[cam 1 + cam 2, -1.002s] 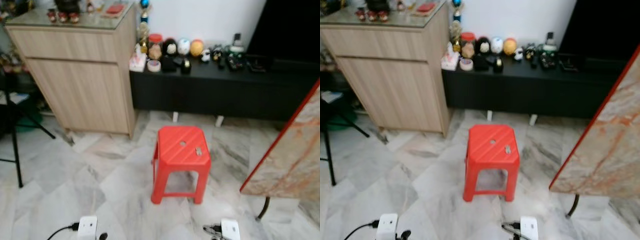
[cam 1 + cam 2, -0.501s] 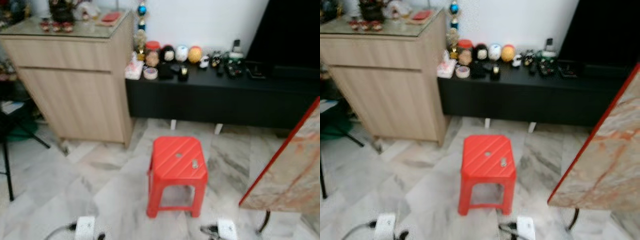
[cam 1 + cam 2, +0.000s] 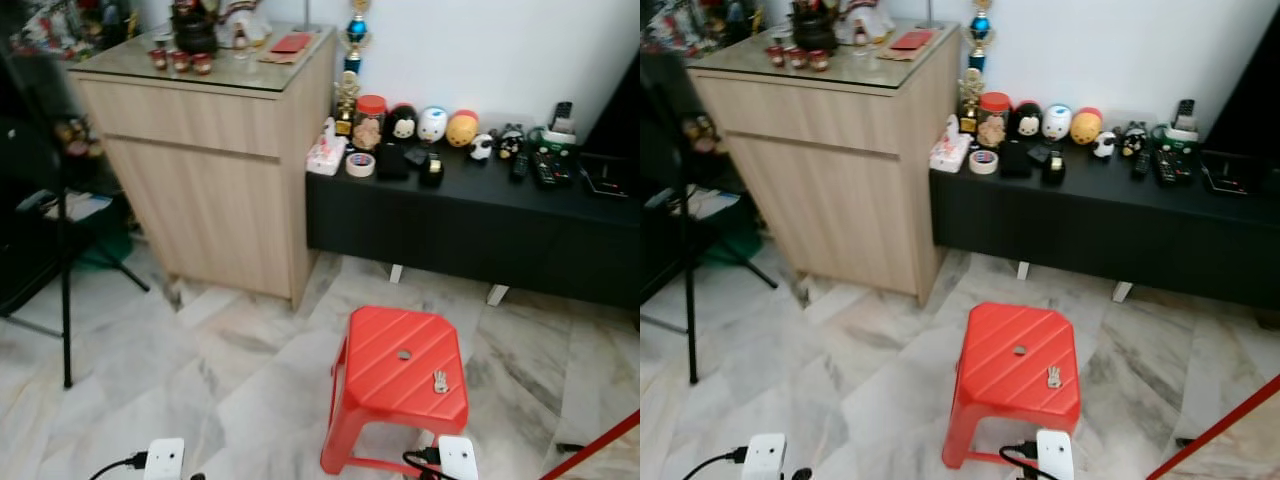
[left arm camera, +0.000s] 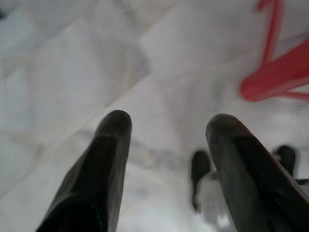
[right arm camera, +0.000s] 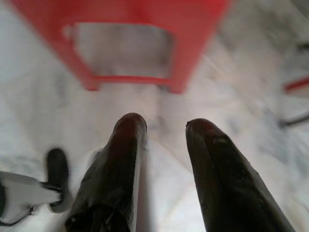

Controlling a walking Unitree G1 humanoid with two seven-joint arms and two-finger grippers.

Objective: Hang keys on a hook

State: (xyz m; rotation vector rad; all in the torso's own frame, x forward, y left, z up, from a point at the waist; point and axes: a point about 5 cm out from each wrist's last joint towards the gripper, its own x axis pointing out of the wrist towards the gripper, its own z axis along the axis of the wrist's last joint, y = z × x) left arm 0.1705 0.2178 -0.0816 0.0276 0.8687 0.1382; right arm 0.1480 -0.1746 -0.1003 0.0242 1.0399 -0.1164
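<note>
A small set of keys [image 3: 440,381] lies on top of a red plastic stool [image 3: 398,380] standing on the marble floor, close in front of me and a little to my right. My left gripper [image 4: 166,126] hangs open over bare floor, with a leg of the red stool [image 4: 277,72] beyond it. My right gripper [image 5: 163,126] is open too, high above the floor, and the stool's legs [image 5: 130,53] stand just ahead of it. Nothing is between either pair of fingers. I can make out no hook.
A tall wooden cabinet [image 3: 215,170] stands at the left with small items on its glass top. A long black low bench [image 3: 480,215] against the white wall carries figurines, jars and remotes. A black folding chair stands far left. A red-edged panel [image 3: 595,450] shows bottom right.
The camera has turned left and come closer: the stool and bench now sit further right and lower, and the marbled panel at right has nearly left the picture. The keys stay on the stool.
</note>
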